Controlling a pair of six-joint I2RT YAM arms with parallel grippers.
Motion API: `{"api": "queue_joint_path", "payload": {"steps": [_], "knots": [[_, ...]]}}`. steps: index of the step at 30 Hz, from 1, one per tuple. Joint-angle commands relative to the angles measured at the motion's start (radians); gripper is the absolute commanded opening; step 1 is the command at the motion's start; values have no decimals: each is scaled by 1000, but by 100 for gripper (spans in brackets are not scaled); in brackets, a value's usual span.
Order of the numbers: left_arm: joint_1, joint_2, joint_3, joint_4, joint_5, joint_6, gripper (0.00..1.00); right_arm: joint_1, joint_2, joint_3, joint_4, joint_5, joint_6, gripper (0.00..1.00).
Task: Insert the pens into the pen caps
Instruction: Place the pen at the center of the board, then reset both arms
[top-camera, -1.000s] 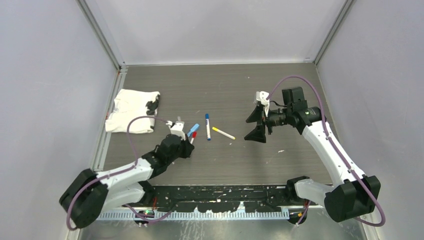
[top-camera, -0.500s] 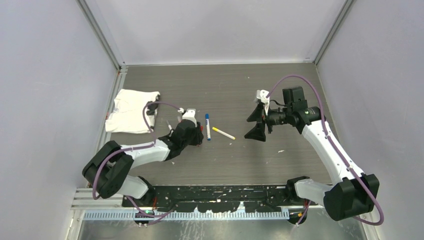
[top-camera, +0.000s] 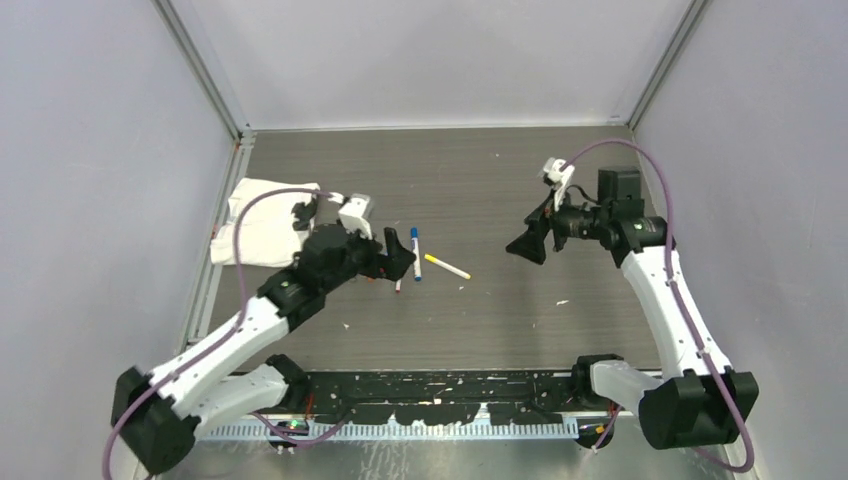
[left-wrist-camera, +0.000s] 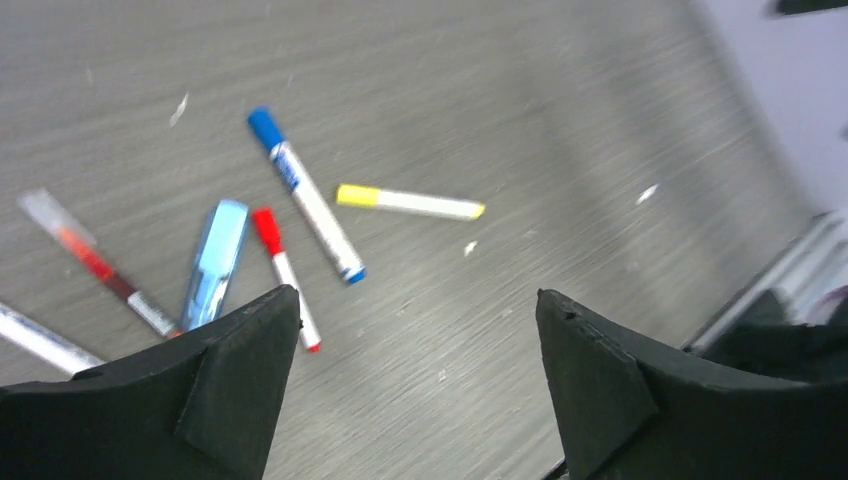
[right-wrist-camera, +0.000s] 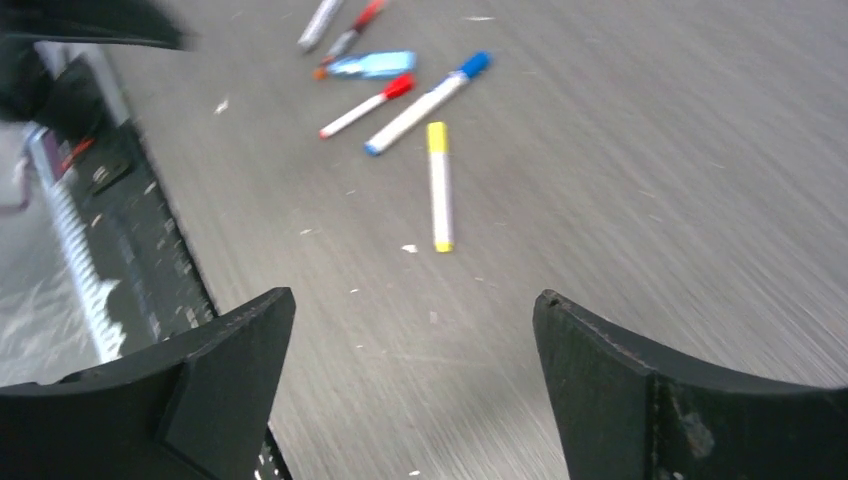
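Note:
Three white-barrelled pens lie together mid-table: a blue-ended pen (left-wrist-camera: 305, 208) (top-camera: 415, 253), a yellow-ended pen (left-wrist-camera: 410, 202) (top-camera: 447, 267) and a red-ended pen (left-wrist-camera: 285, 275). Two more pens, a reddish pen (left-wrist-camera: 95, 262) and a white pen (left-wrist-camera: 40, 340), lie left of them. Loose pen caps are out of view; only the coloured ends on the pens show. My left gripper (top-camera: 398, 256) (left-wrist-camera: 415, 293) hovers open over the group with nothing between its fingers. Right of the pens, my right gripper (top-camera: 525, 243) (right-wrist-camera: 415, 294) also stands open and empty, facing the yellow-ended pen (right-wrist-camera: 438, 185).
A light-blue oblong piece (left-wrist-camera: 215, 262) (right-wrist-camera: 370, 65) lies beside the red-ended pen. A white cloth (top-camera: 262, 220) with a dark item on it sits at the far left. The black rail (top-camera: 440, 385) runs along the near edge. Grey walls close in the sides.
My left gripper opened from shut and swung up and right over the pens. My right gripper pulled back to the right and widened slightly. The red-ended pen has shifted right; the blue-ended and yellow-ended pens lie as before.

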Motion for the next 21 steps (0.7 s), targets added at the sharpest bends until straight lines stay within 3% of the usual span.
{"api": "queue_joint_path", "payload": {"steps": [1, 5, 8, 12, 21], "knots": [[110, -171, 108, -79, 261, 8, 92, -113, -82, 97, 116, 204, 226, 98], [304, -134, 296, -171, 507, -37, 93, -190, -104, 173, 165, 435, 449, 100], [453, -83, 418, -221, 613, -70, 93, -256, -82, 318, 114, 449, 539, 100], [557, -72, 507, -293, 574, -69, 99, -269, -59, 504, 43, 549, 623, 100], [562, -177, 587, -437, 465, 62, 100, -269, -48, 731, -115, 540, 641, 100]]}}
